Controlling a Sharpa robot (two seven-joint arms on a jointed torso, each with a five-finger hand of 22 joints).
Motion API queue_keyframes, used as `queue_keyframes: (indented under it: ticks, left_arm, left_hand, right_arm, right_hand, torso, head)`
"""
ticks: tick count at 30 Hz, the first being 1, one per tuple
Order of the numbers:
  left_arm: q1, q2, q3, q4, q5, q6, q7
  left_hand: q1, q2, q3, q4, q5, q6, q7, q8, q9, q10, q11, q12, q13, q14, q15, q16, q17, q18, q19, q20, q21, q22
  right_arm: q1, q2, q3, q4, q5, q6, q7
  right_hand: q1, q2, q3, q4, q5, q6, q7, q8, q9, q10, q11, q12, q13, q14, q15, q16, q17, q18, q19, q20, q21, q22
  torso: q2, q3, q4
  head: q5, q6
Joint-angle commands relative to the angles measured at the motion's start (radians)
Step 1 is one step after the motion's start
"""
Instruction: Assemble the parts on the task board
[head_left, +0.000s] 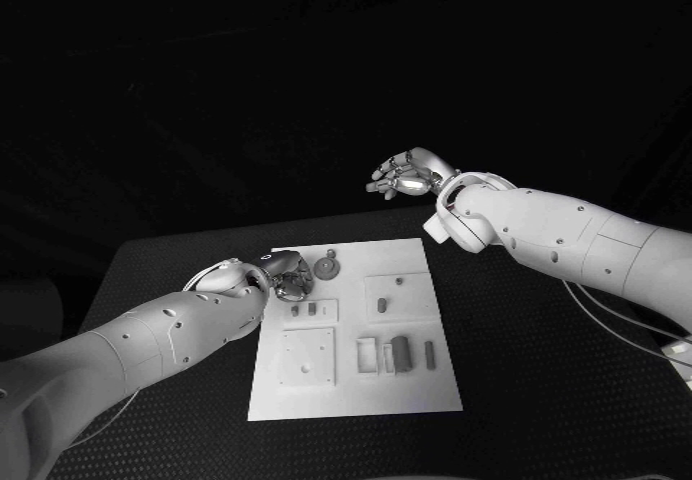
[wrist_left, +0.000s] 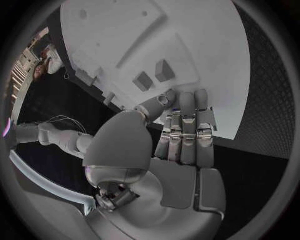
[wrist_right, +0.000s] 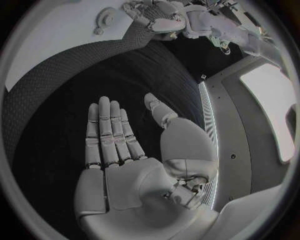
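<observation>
Our left hand (head_left: 284, 277) sits with fingers bent, holding nothing, at the task board (head_left: 355, 395)'s far-left corner, round part (head_left: 329, 268) just off at 2 o'clock, while the right hand (head_left: 410, 174) hovers well away, fingers loosely curled and empty.

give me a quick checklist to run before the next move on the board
1. Right hand free: ok, raised beyond the table's far edge, fingers loosely curled, holding nothing.
2. Left hand at the board: ok, over its far left corner.
3. Left hand holding a part: cannot tell, fingers lie together, their undersides hidden.
4. Round part clear of the left hand: ok, it lies just beside it.
5. Upright parts near the board's front untouched: ok.
6. Board flat on the table: ok.
</observation>
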Motion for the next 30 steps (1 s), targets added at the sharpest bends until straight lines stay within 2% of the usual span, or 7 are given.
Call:
queue_keyframes:
  ticks: [1, 3, 14, 19, 23, 26, 30]
  left_arm:
    - [-0.007, 0.000, -0.003, 0.001, 0.007, 0.019, 0.000]
    - [-0.007, -0.002, -0.003, 0.001, 0.007, 0.019, 0.000]
    - [-0.007, -0.009, -0.003, -0.001, 0.009, 0.012, -0.003]
    - [-0.006, -0.019, -0.002, -0.002, 0.009, 0.012, -0.007]
    - [-0.006, -0.028, -0.002, -0.004, 0.011, 0.010, -0.008]
    - [-0.006, -0.036, -0.002, -0.006, 0.012, 0.008, -0.010]
    - [-0.006, -0.048, 0.000, -0.008, 0.019, 0.001, -0.010]
  left_hand:
    - [0.001, -0.015, -0.008, -0.002, 0.001, -0.012, -0.002, -0.007, -0.003, -0.033, 0.017, -0.004, -0.014, 0.000, 0.011, -0.004, 0.003, 0.024, -0.001, 0.010, -0.008, 0.005]
    - [0.005, -0.020, -0.011, -0.002, 0.001, -0.029, -0.008, -0.013, -0.007, -0.047, 0.020, -0.002, -0.017, -0.001, 0.014, -0.003, 0.007, 0.028, 0.000, 0.014, -0.010, 0.008]
    - [0.009, -0.024, -0.013, -0.001, 0.001, -0.038, -0.002, -0.013, -0.009, -0.061, 0.024, 0.002, -0.019, -0.001, 0.018, -0.002, 0.013, 0.033, 0.003, 0.018, -0.013, 0.011]
    - [0.011, -0.027, -0.013, -0.002, 0.001, -0.042, 0.000, -0.014, -0.010, -0.067, 0.025, 0.002, -0.020, -0.002, 0.019, -0.002, 0.015, 0.035, 0.003, 0.019, -0.014, 0.012]
    - [0.012, -0.029, -0.014, -0.002, 0.001, -0.043, 0.001, -0.013, -0.010, -0.070, 0.026, 0.002, -0.020, -0.002, 0.020, -0.002, 0.016, 0.036, 0.003, 0.020, -0.015, 0.013]
    - [0.013, -0.031, -0.014, -0.002, 0.001, -0.044, 0.002, -0.013, -0.010, -0.072, 0.027, 0.003, -0.020, -0.002, 0.021, -0.002, 0.017, 0.036, 0.003, 0.021, -0.016, 0.013]
    - [0.015, -0.034, -0.015, -0.002, 0.001, -0.048, 0.003, -0.014, -0.011, -0.076, 0.028, 0.003, -0.020, -0.004, 0.022, -0.003, 0.018, 0.037, 0.002, 0.022, -0.017, 0.014]
  right_arm:
    - [0.000, 0.000, 0.001, 0.001, 0.002, 0.009, 0.011]
    - [0.000, 0.000, 0.001, 0.001, 0.002, 0.009, 0.012]
    - [0.000, 0.000, 0.001, 0.000, 0.003, 0.012, 0.010]
    - [0.000, -0.004, 0.000, -0.001, -0.007, 0.035, 0.000]
    - [-0.001, -0.008, 0.000, -0.001, -0.032, 0.052, -0.005]
    - [-0.002, -0.012, 0.000, -0.001, -0.051, 0.069, -0.009]
    - [-0.005, -0.020, 0.000, 0.000, -0.104, 0.095, -0.016]
  right_hand:
    - [0.006, 0.000, -0.007, -0.001, -0.002, -0.010, 0.023, 0.003, -0.002, 0.003, 0.005, -0.006, -0.001, 0.007, 0.000, -0.004, 0.002, -0.005, -0.003, 0.003, -0.007, 0.001]
    - [0.006, 0.000, -0.007, -0.001, -0.001, -0.010, 0.023, 0.003, -0.002, 0.003, 0.005, -0.006, -0.002, 0.006, 0.000, -0.005, 0.002, -0.005, -0.003, 0.003, -0.007, 0.001]
    - [0.007, 0.001, -0.008, -0.001, -0.001, -0.011, 0.023, 0.003, -0.004, -0.001, 0.007, -0.007, -0.008, 0.002, 0.003, -0.016, 0.006, -0.006, -0.009, 0.005, -0.013, 0.003]
    - [0.018, 0.003, -0.005, -0.005, -0.001, -0.011, 0.023, 0.003, -0.005, -0.003, 0.008, -0.009, -0.013, 0.003, 0.004, -0.023, 0.011, -0.005, -0.011, 0.005, -0.016, 0.005]
    - [0.049, 0.009, 0.000, -0.008, -0.001, -0.008, 0.023, 0.006, -0.007, -0.008, 0.011, -0.016, -0.026, 0.008, 0.004, -0.033, 0.020, -0.004, -0.010, 0.006, -0.018, 0.010]
    - [0.101, 0.014, 0.004, -0.010, -0.002, 0.006, 0.017, 0.014, -0.007, -0.005, 0.016, -0.047, -0.053, 0.017, 0.001, -0.045, 0.033, -0.001, -0.006, 0.008, -0.021, 0.018]
    - [0.161, 0.022, 0.010, -0.012, -0.001, 0.022, 0.009, 0.022, -0.009, 0.027, 0.016, -0.104, -0.093, 0.049, -0.012, -0.049, 0.052, 0.008, 0.019, 0.008, -0.017, 0.027]
  torso:
    - [0.000, 0.0000, 0.0006]
    - [0.000, 0.0000, 0.0003]
    - [0.000, -0.0001, 0.0003]
    - [0.000, -0.0003, 0.0002]
    - [0.000, 0.0000, 0.0003]
    - [0.000, -0.0001, 0.0004]
    - [0.000, -0.0002, 0.0006]
  head:
    - [0.000, 0.000]
    - [0.000, 0.000]
    - [-0.001, 0.001]
    - [-0.001, 0.002]
    - [-0.001, 0.003]
    - [-0.001, 0.004]
    - [-0.001, 0.006]
